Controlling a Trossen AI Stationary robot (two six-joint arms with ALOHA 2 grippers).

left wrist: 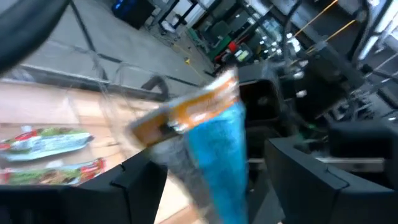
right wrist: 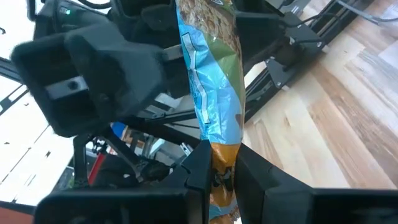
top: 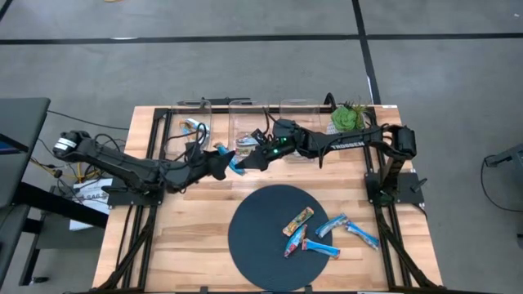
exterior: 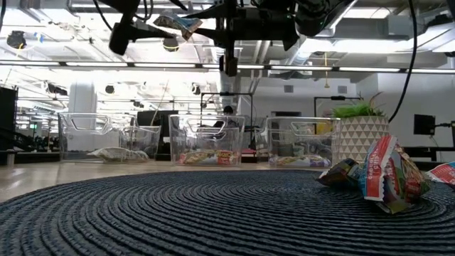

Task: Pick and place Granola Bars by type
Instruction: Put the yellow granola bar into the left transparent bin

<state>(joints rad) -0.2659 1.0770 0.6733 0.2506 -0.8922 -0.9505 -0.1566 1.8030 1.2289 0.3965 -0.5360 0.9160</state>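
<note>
Above the worktop (top: 188,237), the right pincer (right wrist: 219,163) pinched one end of a blue granola bar (right wrist: 208,93) while the left pincer (top: 222,162) stood spread around it, apparently a handover before binning; other bars (top: 315,233) waited on the dark mat (top: 253,245).

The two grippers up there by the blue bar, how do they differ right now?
The right gripper is shut on the blue granola bar, pinching its orange end; the left gripper is open, its fingers either side of the same bar without clamping it. In the high view the right gripper reaches in from the plant's side, the left from the opposite side. Both hang above the table, in front of the clear bins.
</note>
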